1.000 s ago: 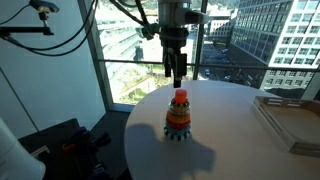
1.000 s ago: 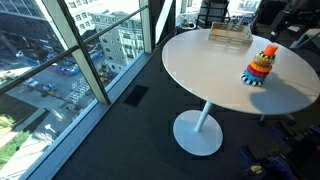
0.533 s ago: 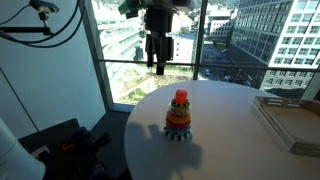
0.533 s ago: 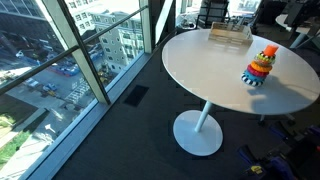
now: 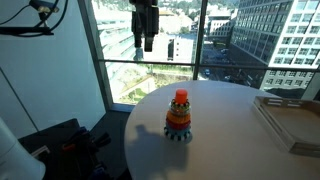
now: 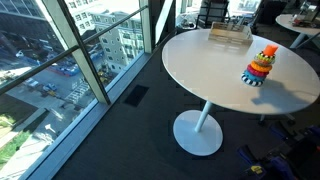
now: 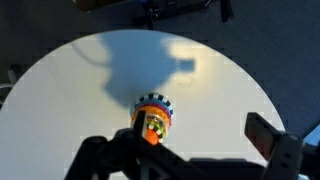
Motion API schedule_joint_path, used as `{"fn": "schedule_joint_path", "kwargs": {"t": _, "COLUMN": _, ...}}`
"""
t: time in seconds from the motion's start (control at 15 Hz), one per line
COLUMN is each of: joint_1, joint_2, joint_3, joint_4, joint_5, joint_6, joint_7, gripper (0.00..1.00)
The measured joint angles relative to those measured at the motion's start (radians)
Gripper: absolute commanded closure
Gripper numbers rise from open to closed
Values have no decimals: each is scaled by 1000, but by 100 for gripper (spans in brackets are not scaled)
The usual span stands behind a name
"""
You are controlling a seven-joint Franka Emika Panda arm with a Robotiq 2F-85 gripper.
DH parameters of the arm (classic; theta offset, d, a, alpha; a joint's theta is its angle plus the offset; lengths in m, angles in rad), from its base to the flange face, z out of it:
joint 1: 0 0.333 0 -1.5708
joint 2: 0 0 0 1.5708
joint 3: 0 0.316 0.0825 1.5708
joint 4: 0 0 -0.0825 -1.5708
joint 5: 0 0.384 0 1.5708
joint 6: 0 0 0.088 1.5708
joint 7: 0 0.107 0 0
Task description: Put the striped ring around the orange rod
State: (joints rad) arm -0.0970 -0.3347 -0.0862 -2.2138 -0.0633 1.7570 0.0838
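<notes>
The stacking toy stands on the round white table point(image 5: 230, 130), its orange rod point(image 5: 180, 97) upright with the rounded top showing. From above, a small striped ring point(image 7: 156, 128) sits around the orange rod point(image 7: 150, 135), over the wider coloured rings. My gripper point(image 5: 146, 44) hangs high above the table, up and to the left of the toy, open and holding nothing. In the wrist view the gripper point(image 7: 200, 128) shows wide-apart fingers, one of them point(image 7: 264, 134) at the right. The toy point(image 6: 260, 66) stands alone in an exterior view, with no gripper in sight.
A flat tray-like box point(image 5: 292, 120) lies at the table's edge, also seen as a box point(image 6: 229, 36) at the far side. Floor-to-ceiling windows point(image 5: 120, 60) run behind the table. Dark equipment point(image 5: 70, 145) sits on the floor beside it.
The gripper has risen and drifted left, away from the toy's top. The toy and the ring on it have not moved.
</notes>
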Motion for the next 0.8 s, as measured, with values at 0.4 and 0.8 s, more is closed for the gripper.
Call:
{"fn": "schedule_joint_path", "kwargs": {"t": 0.4, "joint_1": 17, "joint_2": -99, "joint_3": 9, "joint_4": -3, "joint_5": 1, "joint_6": 0, "joint_7": -18, "gripper": 0}}
{"fn": "schedule_joint_path", "kwargs": {"t": 0.8, "joint_1": 20, "joint_2": -109, "joint_3": 13, "joint_4": -14, "joint_5": 5, "joint_6": 2, "joint_7": -18, "gripper": 0}}
